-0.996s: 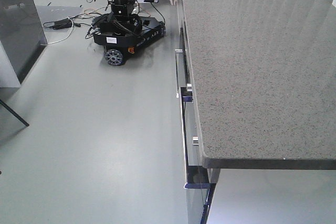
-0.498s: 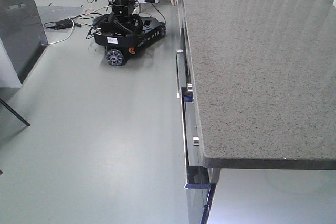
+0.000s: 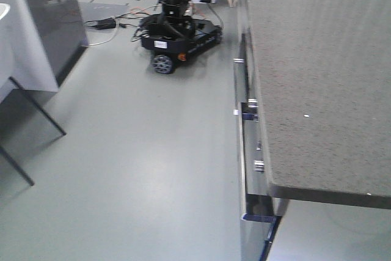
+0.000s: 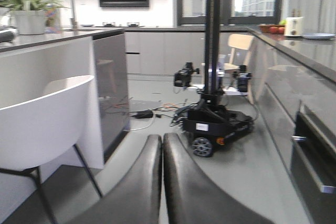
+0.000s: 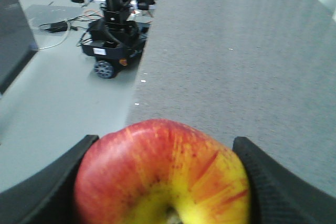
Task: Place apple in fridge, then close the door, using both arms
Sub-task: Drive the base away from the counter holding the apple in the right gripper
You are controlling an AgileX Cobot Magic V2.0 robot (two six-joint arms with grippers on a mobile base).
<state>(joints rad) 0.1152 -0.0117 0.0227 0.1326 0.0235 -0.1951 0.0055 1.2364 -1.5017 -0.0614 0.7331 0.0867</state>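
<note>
Apple [image 5: 160, 174] sits clamped in right gripper [image 5: 164, 182], visible only in that wrist view; left gripper [image 4: 162, 144] clenched tight.

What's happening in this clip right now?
The right gripper is shut on the apple, holding it by the grey speckled countertop. The left gripper is shut and empty, pointing across the kitchen floor toward another wheeled robot. No open fridge shows in any view, so the apple has not been placed yet.
</note>
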